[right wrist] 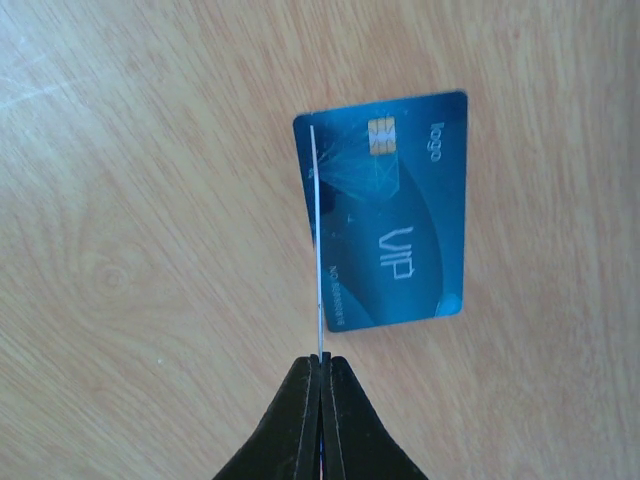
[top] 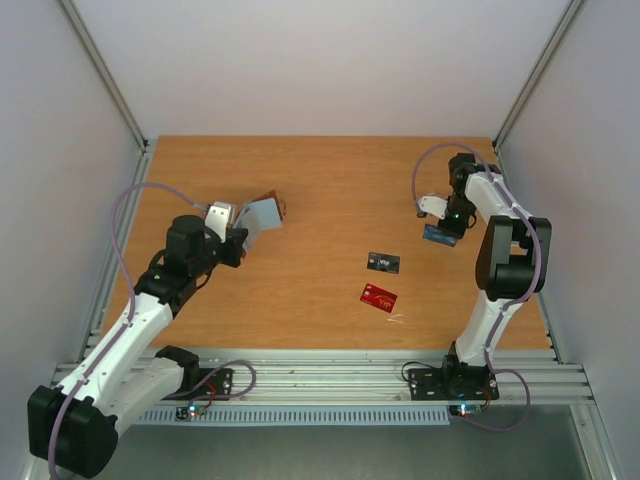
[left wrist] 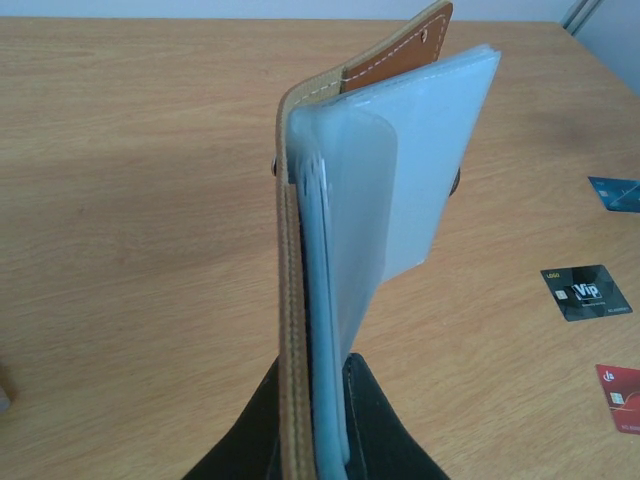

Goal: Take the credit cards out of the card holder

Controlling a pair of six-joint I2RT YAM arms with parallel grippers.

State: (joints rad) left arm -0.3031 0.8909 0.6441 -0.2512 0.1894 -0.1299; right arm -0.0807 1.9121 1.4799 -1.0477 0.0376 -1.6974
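Reading "logo", "VIP" on blue card (right wrist: 400, 220) | "Vip" on black card (left wrist: 586, 292)

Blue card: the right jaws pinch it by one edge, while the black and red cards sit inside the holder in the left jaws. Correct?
No. The black card and red card lie on the table, outside the holder, as the top view shows. The right jaws pinch another thin card, not the blue card; the left jaws hold the holder.

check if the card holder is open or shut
Open: the card holder, gripped by the left pincer, shows its brown cover spread from pale pockets.
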